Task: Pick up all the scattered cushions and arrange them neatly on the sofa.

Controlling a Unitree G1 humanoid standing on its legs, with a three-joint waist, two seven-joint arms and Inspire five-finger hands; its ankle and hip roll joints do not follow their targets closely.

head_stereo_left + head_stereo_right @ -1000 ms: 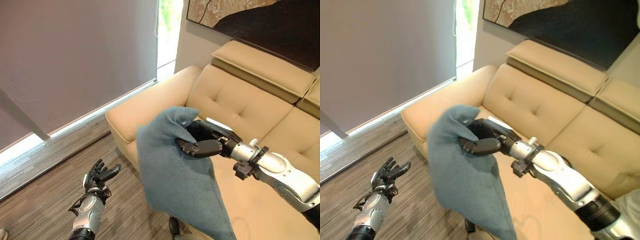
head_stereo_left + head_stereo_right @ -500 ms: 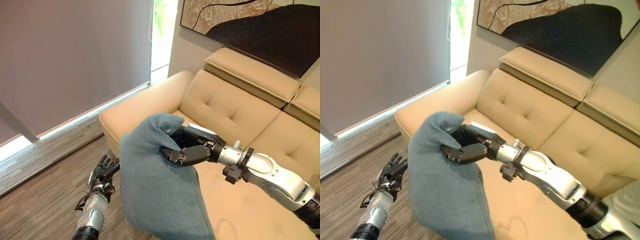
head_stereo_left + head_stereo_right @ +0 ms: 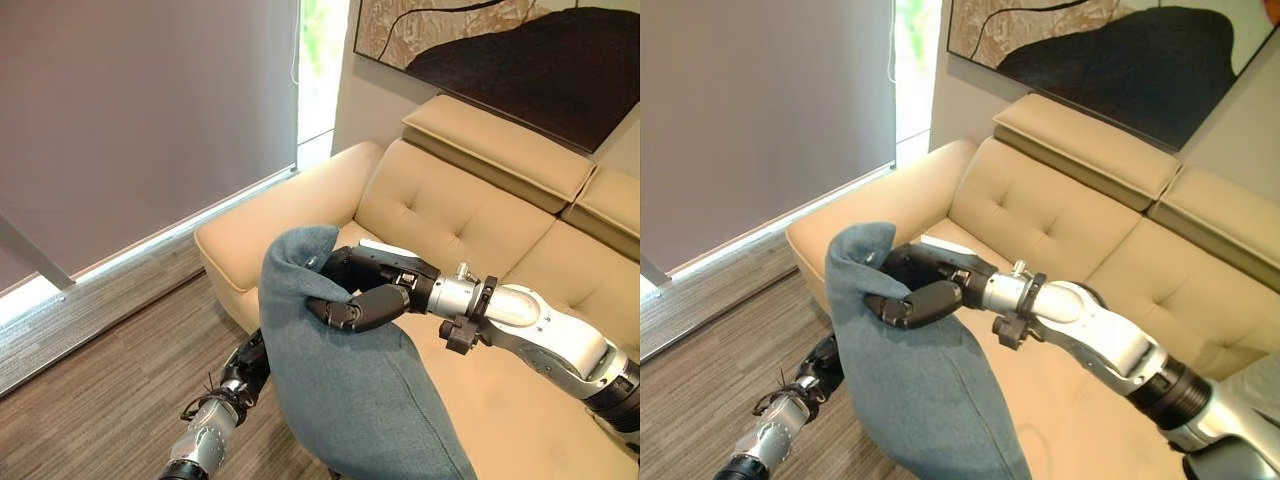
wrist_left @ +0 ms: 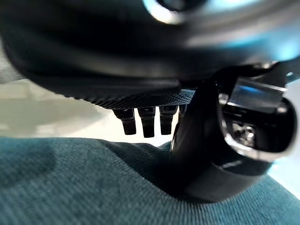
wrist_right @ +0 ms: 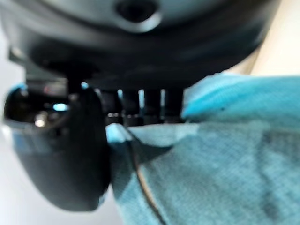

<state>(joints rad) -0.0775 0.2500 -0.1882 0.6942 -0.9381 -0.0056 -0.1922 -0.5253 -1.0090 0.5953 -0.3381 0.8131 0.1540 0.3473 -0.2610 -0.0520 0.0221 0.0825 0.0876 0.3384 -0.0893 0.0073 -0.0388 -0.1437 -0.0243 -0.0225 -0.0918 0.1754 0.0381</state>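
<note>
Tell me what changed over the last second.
The left hand, a second ago open and clear over the floor, moved in against the blue cushion, its fingers now hidden behind it. The right hand still grips the cushion's top corner over the beige sofa.
</note>
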